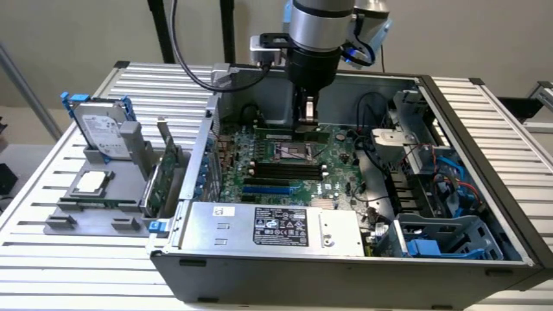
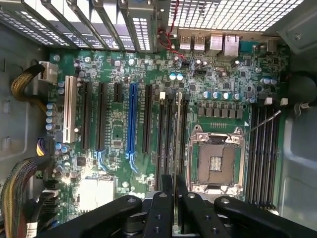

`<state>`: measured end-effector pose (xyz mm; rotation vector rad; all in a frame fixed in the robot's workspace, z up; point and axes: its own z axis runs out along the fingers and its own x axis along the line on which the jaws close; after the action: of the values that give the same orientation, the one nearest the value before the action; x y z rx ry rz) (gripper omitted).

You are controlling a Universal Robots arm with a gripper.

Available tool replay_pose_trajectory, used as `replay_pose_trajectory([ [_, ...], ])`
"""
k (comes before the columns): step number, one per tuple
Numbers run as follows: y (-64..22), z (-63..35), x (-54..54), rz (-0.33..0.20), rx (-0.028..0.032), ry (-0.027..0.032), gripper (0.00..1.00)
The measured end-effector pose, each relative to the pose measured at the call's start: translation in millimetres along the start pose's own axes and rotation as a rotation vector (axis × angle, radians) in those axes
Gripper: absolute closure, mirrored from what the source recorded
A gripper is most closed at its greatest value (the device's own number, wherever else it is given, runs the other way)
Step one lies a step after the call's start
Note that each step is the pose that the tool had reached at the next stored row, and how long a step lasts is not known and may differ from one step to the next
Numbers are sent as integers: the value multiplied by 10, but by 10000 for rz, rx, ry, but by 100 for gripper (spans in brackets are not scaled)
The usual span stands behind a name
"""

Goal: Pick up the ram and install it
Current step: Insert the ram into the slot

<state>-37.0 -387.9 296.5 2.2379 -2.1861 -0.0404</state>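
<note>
Where the ram is: the ram [image 1: 283, 135], a long, thin green circuit-board stick with a small pale label, is held on edge in the air above the black memory slots on the near side of the silver processor socket [image 1: 294, 153]. It is directly beneath the gripper. It is not yet seated in a slot.
Gripper: the black two-finger gripper [image 1: 307, 122] reaches straight down from the silver arm into the open grey computer case [image 1: 346, 278] and meets the ram's top edge.
Fingers: in the wrist view the two black fingers [image 2: 167, 196] stand narrow, nearly together, pinching a thin pale strip that runs away from them along one memory slot.
Motherboard: the green motherboard [image 1: 259, 155] lies flat on the case floor. Its blue expansion slot [image 2: 131, 119] and white expansion slot [image 2: 69, 109] are well apart from the fingers.
Power supply: a grey metal box with a black label [image 1: 276, 227] sits against the near wall of the case.
Outside the case: on the exterior view's left, a silver hard drive with blue rails [image 1: 100, 133] and a taller green expansion card [image 1: 168, 170] stand upright in a grey holder [image 1: 69, 217] on the slatted aluminium table [image 1: 493, 129].
</note>
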Motion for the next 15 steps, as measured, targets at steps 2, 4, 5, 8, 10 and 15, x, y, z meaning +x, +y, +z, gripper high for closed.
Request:
replay_pose_trajectory([
  [2, -2, 37, 8, 0, 0, 0, 100],
  [4, -4, 73, 16, 0, 0, -1, 100],
  [5, -4, 90, 20, 0, 0, -1, 100],
  [8, -7, 145, 34, -1, 0, 0, 100],
  [10, -8, 182, 48, 0, 1, -1, 100],
  [15, -9, 273, 89, 2, 0, -1, 100],
])
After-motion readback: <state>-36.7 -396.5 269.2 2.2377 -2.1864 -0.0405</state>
